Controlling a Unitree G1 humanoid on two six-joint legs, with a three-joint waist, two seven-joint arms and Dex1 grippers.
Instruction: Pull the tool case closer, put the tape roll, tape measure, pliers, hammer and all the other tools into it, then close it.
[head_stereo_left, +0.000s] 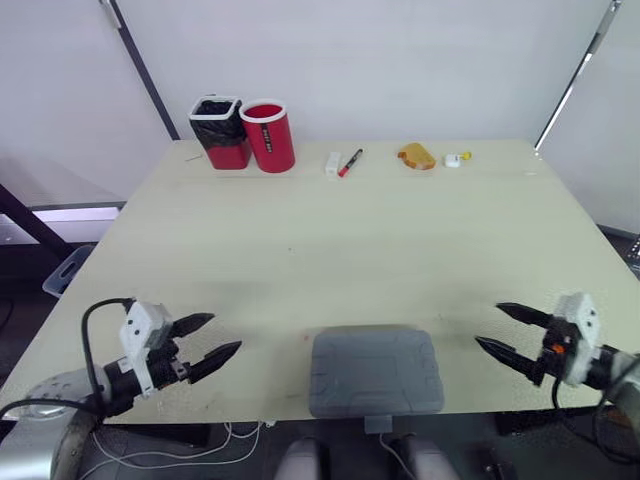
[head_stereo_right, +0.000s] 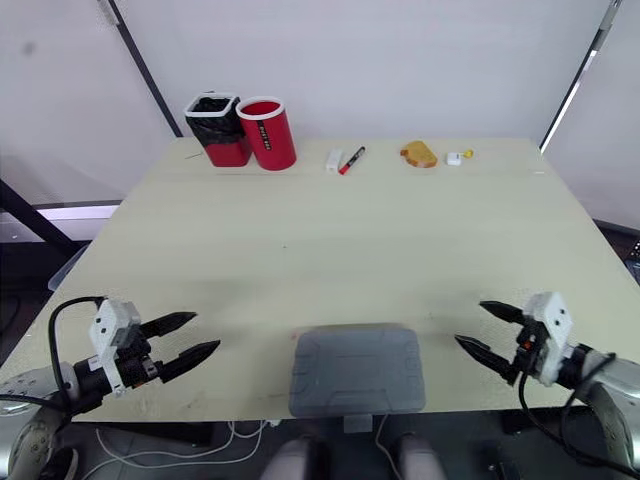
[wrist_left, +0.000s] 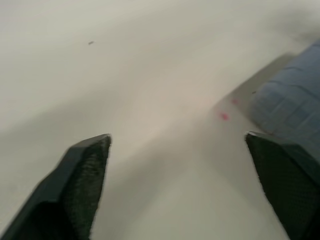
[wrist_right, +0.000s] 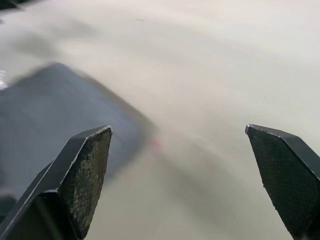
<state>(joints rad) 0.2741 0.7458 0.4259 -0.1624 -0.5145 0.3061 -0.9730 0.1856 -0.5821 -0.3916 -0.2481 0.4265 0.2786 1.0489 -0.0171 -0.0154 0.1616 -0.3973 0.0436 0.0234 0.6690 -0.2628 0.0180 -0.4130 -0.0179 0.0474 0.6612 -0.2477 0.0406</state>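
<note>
Grey tool case (head_stereo_left: 375, 371) shut, long axis along near table (head_stereo_left: 300, 240) edge; left tool (head_stereo_left: 226, 332), right tool (head_stereo_left: 488, 324) flank case, both open, empty.

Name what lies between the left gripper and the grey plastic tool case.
Bare beige tabletop, with a tiny red mark, separates the left gripper from the grey tool case, per the left eye view.
</note>
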